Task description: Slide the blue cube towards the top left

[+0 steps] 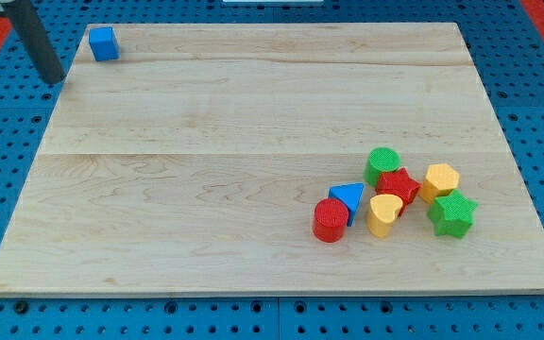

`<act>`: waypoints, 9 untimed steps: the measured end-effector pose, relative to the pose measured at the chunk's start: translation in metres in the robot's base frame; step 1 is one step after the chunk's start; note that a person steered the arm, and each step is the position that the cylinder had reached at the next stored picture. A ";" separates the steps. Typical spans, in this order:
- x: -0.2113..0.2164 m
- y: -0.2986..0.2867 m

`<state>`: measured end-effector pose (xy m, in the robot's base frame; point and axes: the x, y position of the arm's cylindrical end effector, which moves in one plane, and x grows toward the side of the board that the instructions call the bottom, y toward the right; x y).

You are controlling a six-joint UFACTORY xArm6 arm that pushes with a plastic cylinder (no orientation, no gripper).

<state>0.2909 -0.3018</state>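
The blue cube [103, 43] sits on the wooden board [253, 142] at its top left corner. My rod comes down from the view's top left, and my tip [53, 79] is off the board's left edge, over the blue pegboard, to the left of and a little below the blue cube. The tip and the cube are apart.
A cluster of blocks lies at the board's lower right: a red cylinder [330, 220], a blue triangular block [348, 196], a yellow heart-like block [383, 213], a red star [398, 184], a green cylinder [382, 164], a yellow hexagon [439, 180] and a green star [451, 213].
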 end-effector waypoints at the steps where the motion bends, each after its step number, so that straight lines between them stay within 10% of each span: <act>1: -0.051 0.011; 9: -0.058 0.050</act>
